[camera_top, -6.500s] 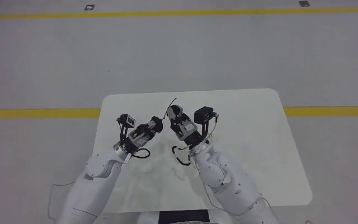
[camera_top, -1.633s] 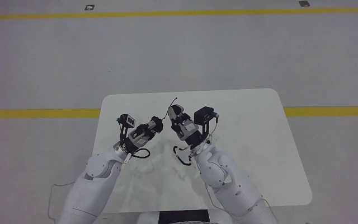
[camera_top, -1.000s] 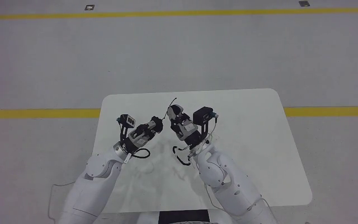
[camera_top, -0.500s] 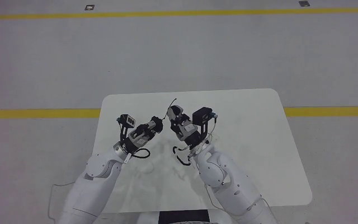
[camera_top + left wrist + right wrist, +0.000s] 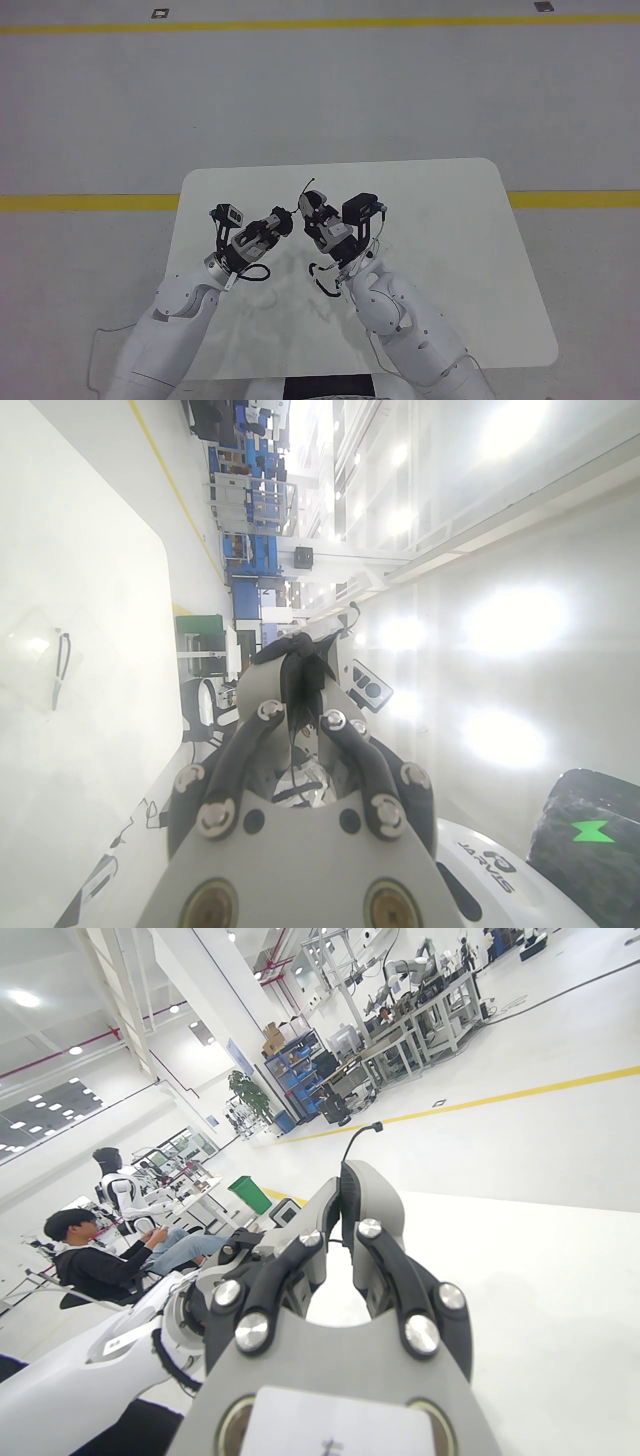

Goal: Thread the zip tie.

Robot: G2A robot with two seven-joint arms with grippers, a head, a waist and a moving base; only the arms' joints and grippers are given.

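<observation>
Right gripper (image 5: 342,1178): fingers pressed together, clamped on the zip tie (image 5: 375,1128). A short curved length with the head end stands free above the fingertips

Left gripper (image 5: 300,647): fingers also together. A thin dark strand runs back between them, which I take to be the tie's tail, though this is not certain

Both grippers are held up off the table (image 5: 450,250), tips near each other but not visibly touching, left of its middle and nearer the far edge than the near one

A second thin black strip (image 5: 60,667), possibly a spare tie, lies flat on the table, in from a rounded corner

Progress, as judged: the tie is lifted and gripped and its ends are brought close, but the tail is not yet seen through the head. Left to do: align the tip with the slot, feed, pull
</observation>
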